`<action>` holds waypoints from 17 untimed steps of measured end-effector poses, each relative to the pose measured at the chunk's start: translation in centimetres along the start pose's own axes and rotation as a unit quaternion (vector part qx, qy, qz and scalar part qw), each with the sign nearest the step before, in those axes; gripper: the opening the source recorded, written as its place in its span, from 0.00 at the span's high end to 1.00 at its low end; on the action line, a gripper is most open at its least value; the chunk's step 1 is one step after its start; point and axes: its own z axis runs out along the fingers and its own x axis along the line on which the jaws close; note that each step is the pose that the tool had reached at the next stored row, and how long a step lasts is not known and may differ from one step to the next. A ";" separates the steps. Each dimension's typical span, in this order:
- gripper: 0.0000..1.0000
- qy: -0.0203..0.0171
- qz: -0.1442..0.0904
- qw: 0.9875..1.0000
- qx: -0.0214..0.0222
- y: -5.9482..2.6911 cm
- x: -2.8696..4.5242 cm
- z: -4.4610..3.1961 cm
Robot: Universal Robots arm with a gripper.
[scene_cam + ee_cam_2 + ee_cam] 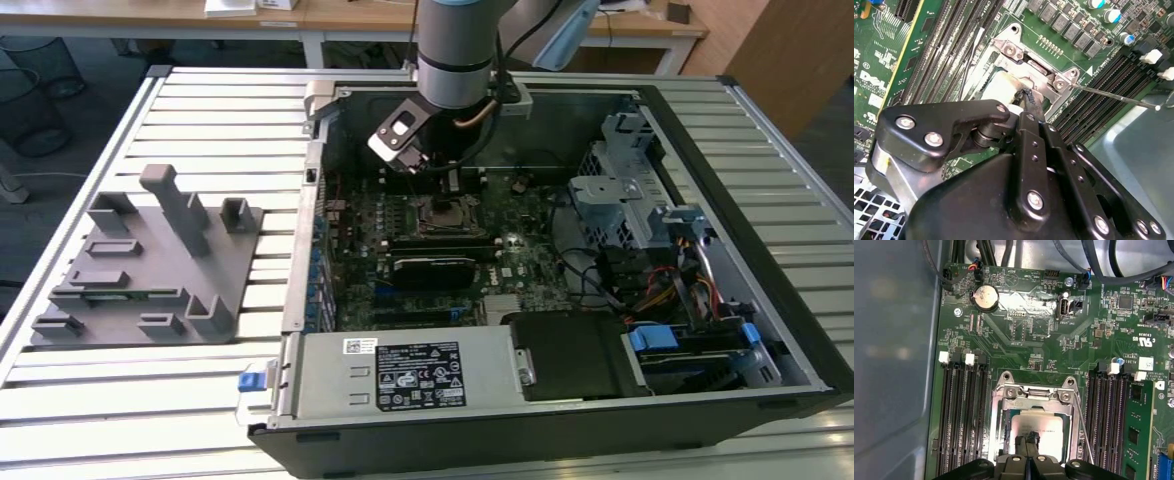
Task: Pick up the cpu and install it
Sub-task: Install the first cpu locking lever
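The cpu [1048,432] lies flat inside the metal socket frame [1034,392] on the green motherboard [1029,330], between 2 groups of black memory slots [961,415]. The thin retention lever [1084,435] stands beside the frame. In the second wrist view the cpu [1001,86] shows as a pale patch under the frame's plate [1019,52].

The gripper [1027,440] is directly over the cpu, with its 2 black fingers pressed together so that I see only a thin seam between them. They do not seem to clamp anything. Whether the tips touch the metal top I cannot tell. In the exterior view the gripper [447,178] is low inside the open computer case [747,200], well apart from the grey fixture tray [147,270].

In my judgement the cpu is very light, thin and stiff. Its metal top is smooth, so fingers can slip on it. The underside and the socket contacts are probably fragile, so it needs a level and gentle seating without sideways push. The good place to hold it is on 2 opposite edges of the rim, never on the flat faces
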 end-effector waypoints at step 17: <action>0.89 -0.001 0.000 1.000 0.000 0.02 -0.02 -1.46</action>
